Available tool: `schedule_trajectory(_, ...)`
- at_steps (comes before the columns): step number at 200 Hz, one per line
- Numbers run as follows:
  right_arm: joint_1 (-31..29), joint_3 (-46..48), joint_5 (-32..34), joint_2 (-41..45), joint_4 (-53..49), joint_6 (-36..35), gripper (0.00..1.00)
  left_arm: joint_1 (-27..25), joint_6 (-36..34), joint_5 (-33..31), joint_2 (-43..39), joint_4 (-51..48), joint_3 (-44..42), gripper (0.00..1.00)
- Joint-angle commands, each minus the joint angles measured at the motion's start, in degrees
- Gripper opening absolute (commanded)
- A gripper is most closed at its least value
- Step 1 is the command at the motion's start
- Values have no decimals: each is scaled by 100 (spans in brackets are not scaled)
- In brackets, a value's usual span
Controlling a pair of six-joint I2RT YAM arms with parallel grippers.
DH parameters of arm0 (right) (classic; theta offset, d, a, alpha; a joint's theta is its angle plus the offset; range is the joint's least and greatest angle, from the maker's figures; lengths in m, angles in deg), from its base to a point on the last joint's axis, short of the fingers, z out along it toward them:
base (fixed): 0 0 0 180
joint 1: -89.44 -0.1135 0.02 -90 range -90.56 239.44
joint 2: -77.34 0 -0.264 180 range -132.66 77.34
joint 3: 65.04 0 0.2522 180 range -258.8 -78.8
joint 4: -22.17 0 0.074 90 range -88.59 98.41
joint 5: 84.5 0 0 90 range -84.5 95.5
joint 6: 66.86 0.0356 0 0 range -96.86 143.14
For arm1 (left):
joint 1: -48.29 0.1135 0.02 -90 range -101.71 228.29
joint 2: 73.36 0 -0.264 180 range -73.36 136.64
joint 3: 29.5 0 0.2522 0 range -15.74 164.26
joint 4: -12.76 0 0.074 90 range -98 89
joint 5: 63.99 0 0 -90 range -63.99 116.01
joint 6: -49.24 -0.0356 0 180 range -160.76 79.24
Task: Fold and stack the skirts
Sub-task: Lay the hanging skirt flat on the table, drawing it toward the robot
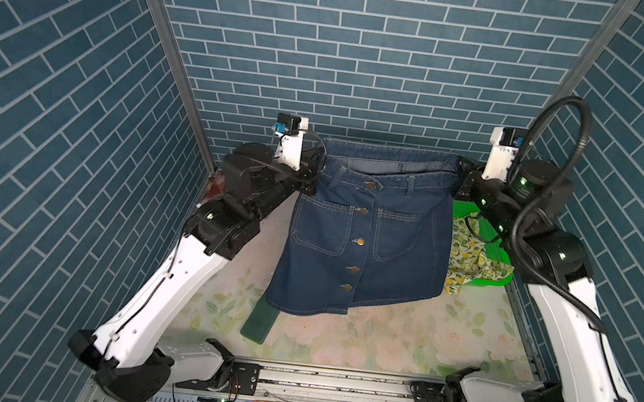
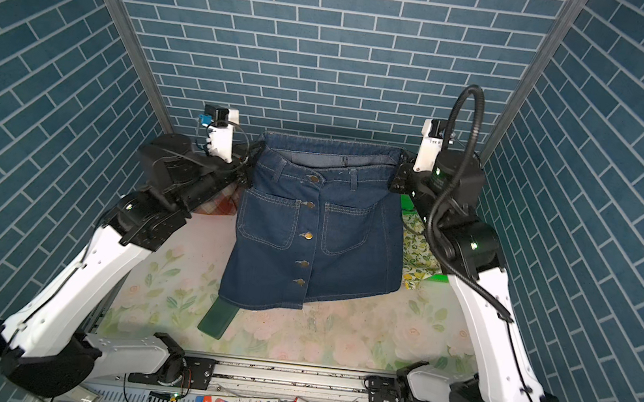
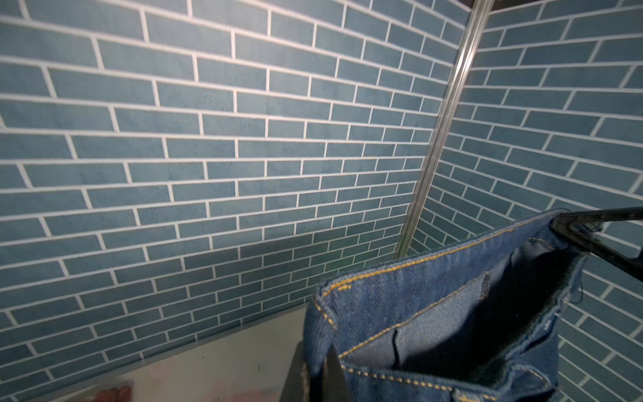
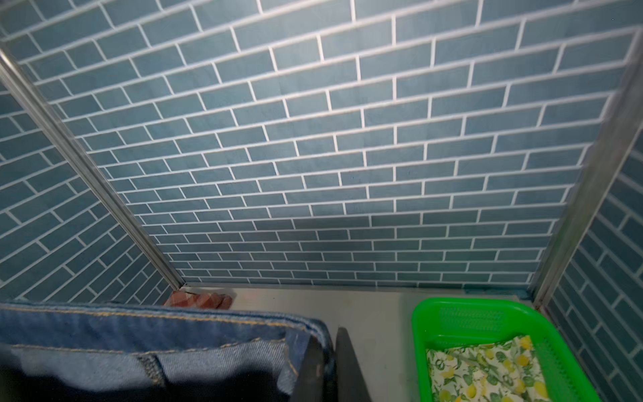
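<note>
Left hand (image 1: 318, 172) clamped, right hand (image 1: 459, 178) clamped, both raised

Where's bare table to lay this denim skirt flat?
The widest bare patch is the front right of the table, bordered by the green pad, the green basket and the front rail. A narrower strip lies between the left arm and the hanging denim skirt. Crowded: back right, where the basket holds the lemon-print skirt; back left corner, the plaid skirt.

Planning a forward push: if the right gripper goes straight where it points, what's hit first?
Likely the brick back wall. The right gripper, shut on the denim skirt, points over bare table beside the green basket; depth is unclear.
</note>
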Motion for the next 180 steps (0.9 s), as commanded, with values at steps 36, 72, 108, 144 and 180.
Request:
schedule_trajectory(36, 1120, -1438, -2302, -3656, 691, 1045, 22, 1172, 773, -71, 2853, -1, 263, 18)
schedule_trajectory(72, 1139, -2701, -2283, -4694, -122, 930, 94, 1402, 872, -118, 3521, -269, 622, 86)
schedule_trajectory(108, 1026, -1024, -1688, -3580, -136, 544, 94, 1404, 850, -304, 3030, -570, 45, 88)
schedule_trajectory(144, 507, 742, -1058, -2342, -22, 157, 92, 1372, 974, -314, 2542, -970, -799, 87)
schedule_trajectory(180, -57, 2235, -467, -1379, 148, 210, 88, 1203, 1134, -316, 2083, -1251, -1791, 84)
